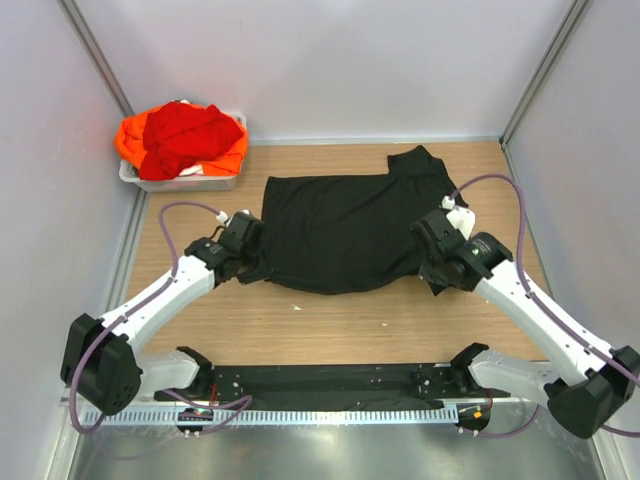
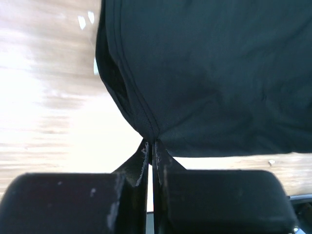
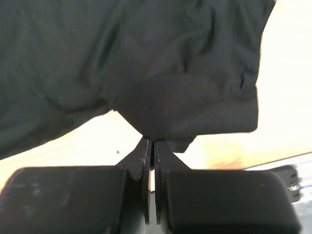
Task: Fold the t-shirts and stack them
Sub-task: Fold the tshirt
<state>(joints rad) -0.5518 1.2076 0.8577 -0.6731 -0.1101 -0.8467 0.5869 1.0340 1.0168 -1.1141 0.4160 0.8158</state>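
**Grip on both near corners of the black shirt (image 1: 345, 235)**

Nearest of all, on the near side of the black shirt, a black rail (image 1: 330, 382) runs across between the two arm bases. A strip of bare wooden tabletop (image 1: 330, 330) lies between that rail and the shirt's near hem.

At the shirt's near left corner, the left claw (image 2: 152, 144) is clenched on the cloth. Its fingers are pressed together, and a stitched hem leads straight into the tips. At the near right corner, the right claw (image 3: 152, 141) is clamped on the cloth in the same way. The fabric there is bunched into thick folds just above the tips.

The shirt is spread wide between the two claws in the middle of the tabletop. Its body lies mostly smooth, and its near hem sags a little between the two pinched corners. One sleeve sticks out from its far right corner.

Beyond the shirt's far left corner, and close to it, sits a pale plastic tub (image 1: 180, 183). A crumpled red shirt (image 1: 185, 130) is heaped on top in the tub. An orange shirt (image 1: 127, 142) lies under the red one and spills over the rim.
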